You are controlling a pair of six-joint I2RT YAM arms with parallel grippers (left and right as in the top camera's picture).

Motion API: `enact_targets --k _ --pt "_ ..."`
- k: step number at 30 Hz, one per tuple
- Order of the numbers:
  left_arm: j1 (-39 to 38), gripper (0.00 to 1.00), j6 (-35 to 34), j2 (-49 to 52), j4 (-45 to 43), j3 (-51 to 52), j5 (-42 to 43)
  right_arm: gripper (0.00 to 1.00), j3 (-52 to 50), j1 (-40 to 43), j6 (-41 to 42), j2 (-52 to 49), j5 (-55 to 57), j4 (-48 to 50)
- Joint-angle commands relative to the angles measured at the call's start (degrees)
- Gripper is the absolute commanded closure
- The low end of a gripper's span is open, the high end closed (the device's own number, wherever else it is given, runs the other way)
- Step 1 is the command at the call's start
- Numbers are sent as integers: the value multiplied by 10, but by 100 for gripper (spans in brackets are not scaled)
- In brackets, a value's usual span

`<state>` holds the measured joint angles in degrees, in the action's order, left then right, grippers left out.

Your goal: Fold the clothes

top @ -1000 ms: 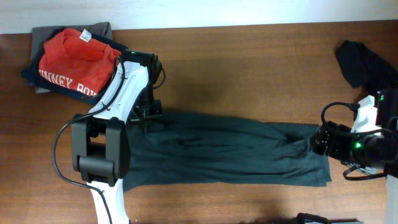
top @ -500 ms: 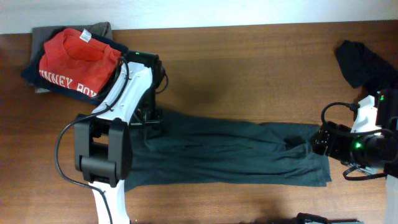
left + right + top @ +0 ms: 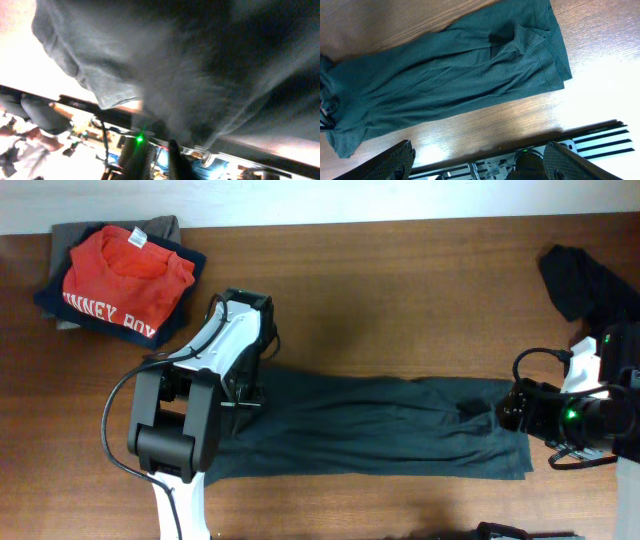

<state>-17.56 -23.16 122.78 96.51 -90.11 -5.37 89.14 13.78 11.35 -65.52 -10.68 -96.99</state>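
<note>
A dark charcoal garment (image 3: 370,425) from the clothes lies as a long folded strip across the table. My left gripper (image 3: 250,387) is at the strip's upper left corner. In the left wrist view the picture is blurred; grey fabric (image 3: 190,65) hangs close over the left gripper (image 3: 156,147), whose fingers (image 3: 174,157) stand a narrow way apart, and I cannot see whether cloth is pinched. My right gripper (image 3: 515,408) hovers at the strip's right end, open and empty. The right wrist view shows the garment (image 3: 450,75) beyond the right gripper's (image 3: 480,165) wide-apart fingers (image 3: 395,162).
A folded stack topped by a red shirt (image 3: 120,275) sits at the back left corner. A dark crumpled garment (image 3: 580,280) lies at the back right. The table's (image 3: 400,290) far edge runs along the top of the overhead view.
My left gripper has moved toward the front, carrying the garment's upper left edge with it, so the strip is narrower there. The right arm has stayed put.
</note>
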Motion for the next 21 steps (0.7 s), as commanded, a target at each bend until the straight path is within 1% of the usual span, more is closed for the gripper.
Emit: enact_targets --k 1,2,3,7,10,11,13,16,18,21 --pt "2 39 -16 -17 2 6 -31 13 -4 0 -4 5 -7 -2" --pt "2 3 -16 -17 2 6 -31 13 -4 0 -4 5 -7 -1" --pt "2 1 -16 -17 0 6 -33 13 -4 0 -4 5 -7 0" --pt "2 1 -16 -17 -10 6 -51 13 -4 0 -4 5 -7 2" --pt "2 1 -16 -17 -37 5 -52 13 -4 0 -4 5 -7 5" --pt "2 3 -16 -17 -52 5 -51 13 -4 0 -4 5 -7 7" --pt "2 4 -16 -17 -72 5 -41 13 -4 0 -4 5 -7 10" --pt "2 4 8 -17 -101 5 -14 13 -4 0 -4 5 -7 10" --pt "2 5 -1 -17 -119 5 -13 13 -4 0 -4 5 -7 11" --pt "2 11 -37 -17 -134 5 -13 13 -4 0 -4 5 -7 12"
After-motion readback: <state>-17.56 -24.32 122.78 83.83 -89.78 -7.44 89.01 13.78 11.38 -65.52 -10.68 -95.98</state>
